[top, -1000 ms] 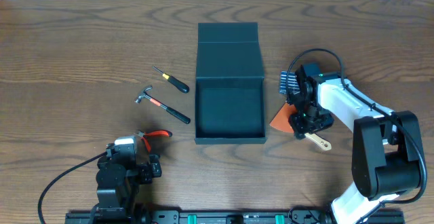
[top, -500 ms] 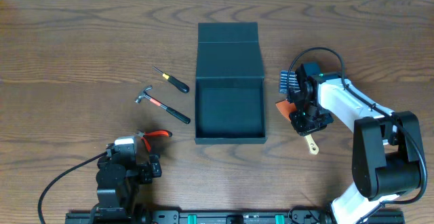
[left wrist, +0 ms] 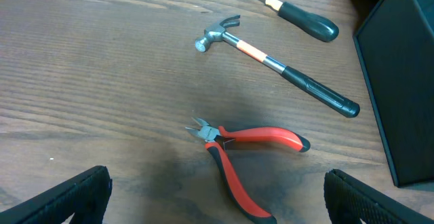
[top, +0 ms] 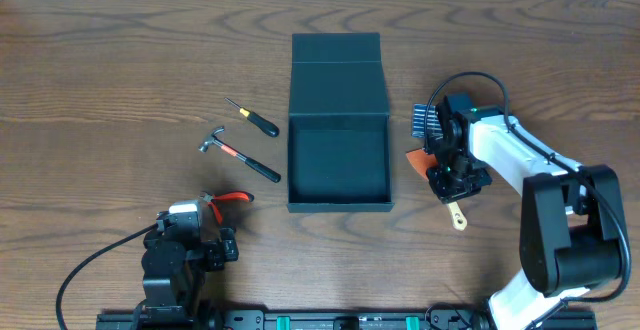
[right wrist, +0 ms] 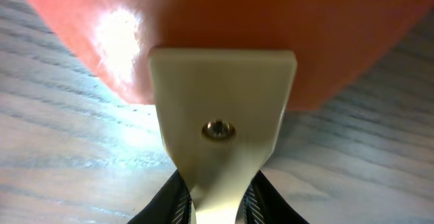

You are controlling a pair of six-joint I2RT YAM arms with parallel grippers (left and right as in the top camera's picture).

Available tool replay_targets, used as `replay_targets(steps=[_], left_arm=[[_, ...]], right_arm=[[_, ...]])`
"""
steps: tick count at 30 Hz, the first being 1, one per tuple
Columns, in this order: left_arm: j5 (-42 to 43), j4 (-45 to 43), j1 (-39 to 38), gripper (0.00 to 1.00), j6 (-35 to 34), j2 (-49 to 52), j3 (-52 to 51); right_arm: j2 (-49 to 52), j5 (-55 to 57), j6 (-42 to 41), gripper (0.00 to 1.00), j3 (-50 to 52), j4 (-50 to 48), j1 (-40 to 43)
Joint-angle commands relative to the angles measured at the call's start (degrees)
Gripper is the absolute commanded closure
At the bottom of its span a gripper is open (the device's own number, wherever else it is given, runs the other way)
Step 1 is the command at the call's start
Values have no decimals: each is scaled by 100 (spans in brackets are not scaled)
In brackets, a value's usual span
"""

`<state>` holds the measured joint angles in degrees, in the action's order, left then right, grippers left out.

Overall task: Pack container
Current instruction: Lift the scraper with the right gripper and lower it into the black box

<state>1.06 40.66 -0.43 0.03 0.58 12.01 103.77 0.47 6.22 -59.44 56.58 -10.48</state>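
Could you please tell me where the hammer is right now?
In the overhead view the hammer lies left of the container, between the screwdriver and the red-handled pliers.

Left arm (top: 170,270) folded low. Left gripper (left wrist: 217,183) tilted downward, black fingers (left wrist: 64,197) spread wide, nothing between them. Right arm (top: 520,165) reaching inward. Right gripper (top: 452,182) pointing down, fingers pinched on cream plastic scraper handle (right wrist: 220,136).

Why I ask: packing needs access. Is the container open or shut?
Open. In the overhead view the container has its flap lid folded back flat, exposing the dark interior.
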Motion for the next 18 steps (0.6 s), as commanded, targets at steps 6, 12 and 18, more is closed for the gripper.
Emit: replay_targets(steps=[6, 12, 18], left_arm=[[-68, -4, 13, 1, 35, -37, 9], [-68, -4, 13, 1, 37, -37, 9], [-68, -4, 13, 1, 35, -37, 9]], right_arm=[[-1145, -96, -195, 83, -271, 90, -48], [-1945, -96, -302, 83, -271, 120, -50], [-2616, -155, -409, 84, -273, 155, -50]])
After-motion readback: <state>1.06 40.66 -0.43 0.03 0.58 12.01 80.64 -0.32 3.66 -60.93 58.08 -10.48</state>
